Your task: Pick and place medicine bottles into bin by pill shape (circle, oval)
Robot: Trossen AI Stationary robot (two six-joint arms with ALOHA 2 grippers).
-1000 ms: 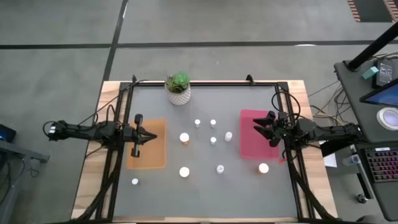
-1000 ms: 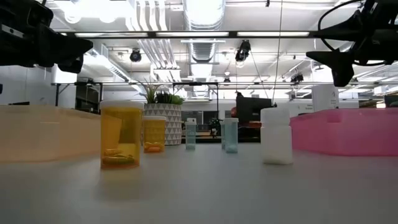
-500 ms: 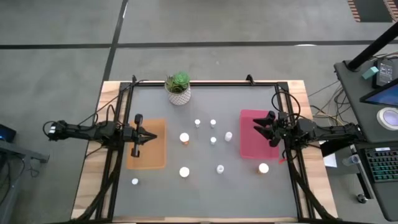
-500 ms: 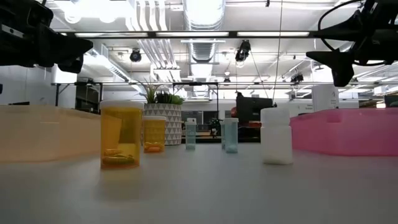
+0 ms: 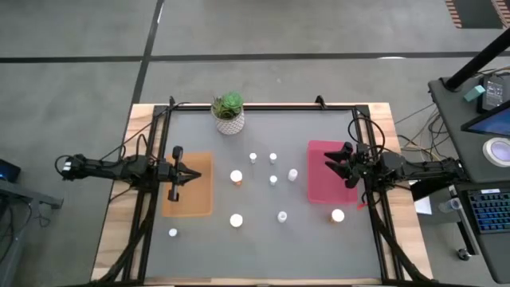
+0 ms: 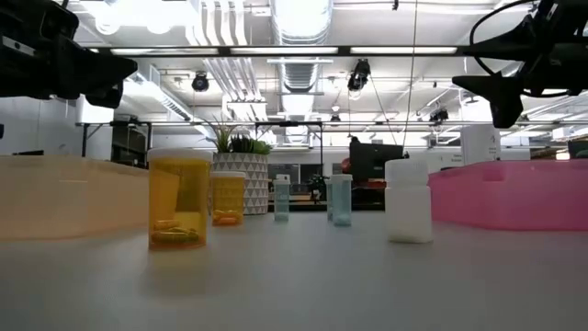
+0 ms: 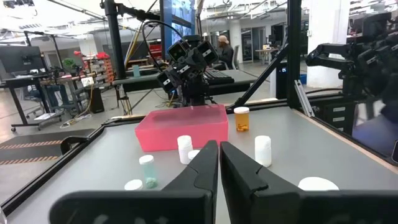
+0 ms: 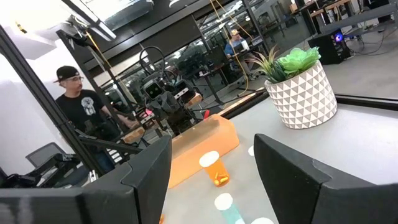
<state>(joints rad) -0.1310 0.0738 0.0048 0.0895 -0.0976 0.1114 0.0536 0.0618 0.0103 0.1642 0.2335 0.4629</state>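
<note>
Several small white-capped medicine bottles stand upright on the grey table between two bins, among them orange ones [image 5: 237, 177] [image 5: 237, 220] [image 5: 338, 215] and slimmer whitish ones [image 5: 273, 179] [image 5: 282, 216] [image 5: 173, 233]. In the low view an orange bottle [image 6: 178, 198] stands nearest. My left gripper [image 5: 194, 173] is shut and empty above the orange bin [image 5: 188, 185]; its fingers [image 7: 219, 163] lie together. My right gripper [image 5: 328, 160] is open and empty above the pink bin [image 5: 332, 182]; its fingers [image 8: 292, 168] stand wide apart.
A potted green plant [image 5: 229, 112] stands at the table's far edge, left of the middle. Black frame rails [image 5: 142, 223] run along the table's left and right sides. A person [image 8: 87, 118] stands beyond the table. Bare grey table lies along the near edge.
</note>
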